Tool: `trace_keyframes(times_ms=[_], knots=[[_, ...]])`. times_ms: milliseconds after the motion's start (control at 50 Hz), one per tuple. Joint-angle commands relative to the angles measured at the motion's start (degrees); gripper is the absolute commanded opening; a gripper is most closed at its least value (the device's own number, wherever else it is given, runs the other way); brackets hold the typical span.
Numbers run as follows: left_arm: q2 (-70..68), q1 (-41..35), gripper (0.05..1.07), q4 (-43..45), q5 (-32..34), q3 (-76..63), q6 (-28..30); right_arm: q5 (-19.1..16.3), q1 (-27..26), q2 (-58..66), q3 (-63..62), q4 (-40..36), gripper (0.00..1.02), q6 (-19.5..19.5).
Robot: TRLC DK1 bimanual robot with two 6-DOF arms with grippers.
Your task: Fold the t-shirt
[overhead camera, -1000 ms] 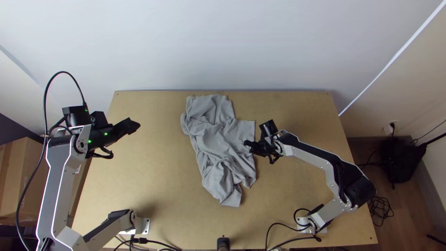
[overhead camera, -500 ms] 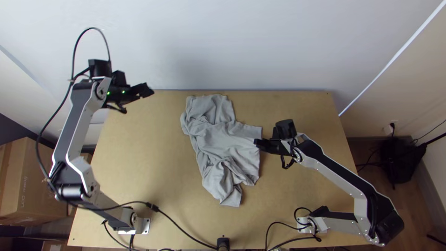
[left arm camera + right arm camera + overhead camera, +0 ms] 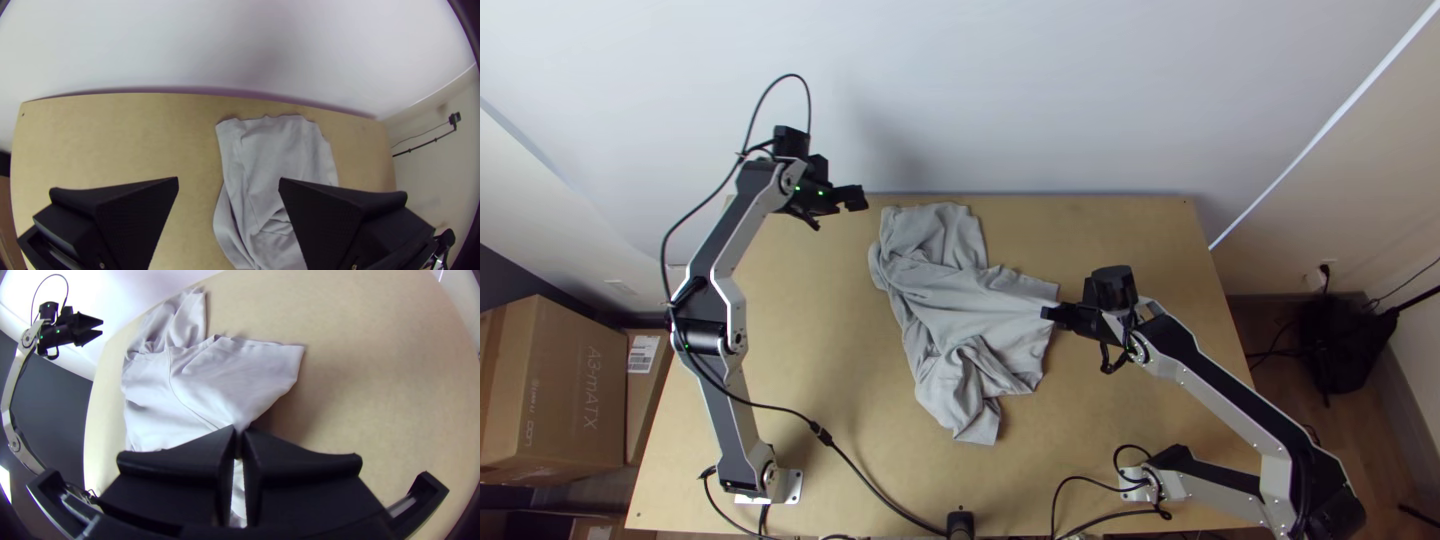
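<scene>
Pinching the shirt [image 3: 958,308] at three o'clock in my closed right hand [image 3: 1048,313], I've my left hand [image 3: 228,180] gaping at its eleven. It lies bunched mid-worktop [image 3: 810,330]; spreading seems partly done, all folding left.

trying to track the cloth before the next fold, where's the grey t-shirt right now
In the top view, the grey t-shirt lies bunched around the middle of the wooden table, its right side pinched by the right end effector.
</scene>
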Motion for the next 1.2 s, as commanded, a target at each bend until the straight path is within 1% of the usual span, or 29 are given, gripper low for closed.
trace_keyframes(times_ms=[0, 180, 240, 340, 480, 700, 1020, 1040, 1180], knots=[[2.0, -1.6, 1.01, 2.3, -0.5, 1.5, 1.0, 1.1, -0.3, -2.5, -2.3, -0.6, 0.02, -1.8], [5.8, -3.2, 1.01, 7.0, -0.8, 1.9, 0.9, 1.3, -0.3, -5.4, -3.8, -0.7, 0.02, -3.0], [7.3, -3.4, 0.97, 8.6, -1.6, 2.5, 0.5, 1.8, -0.3, -6.0, -4.0, -0.7, 0.02, -3.0], [9.5, -4.0, 0.96, 11.2, -2.5, 3.3, 0.1, 2.9, -0.2, -7.2, -5.0, -0.5, 0.02, -3.3], [13.4, -4.8, 0.96, 11.4, -4.2, 6.6, 0.0, 3.7, 0.2, -8.9, -6.2, -0.4, 0.02, -3.3], [17.0, -5.8, 0.96, 15.3, -7.5, 7.6, -1.2, 5.1, 0.3, -10.4, -9.4, 0.8, 0.02, -4.5], [19.9, -6.9, 0.95, 17.1, -9.6, 8.0, -2.4, 5.2, 0.9, -11.2, -9.5, 1.7, 0.02, -4.5], [20.0, -7.0, 0.95, 17.1, -9.7, 8.0, -2.4, 5.2, 1.0, -11.3, -9.4, 1.7, 0.02, -4.5], [20.6, -7.2, 0.79, 17.5, -10.1, 8.0, -3.3, 5.2, 1.0, -12.2, -9.3, 1.7, 0.02, -4.5]])
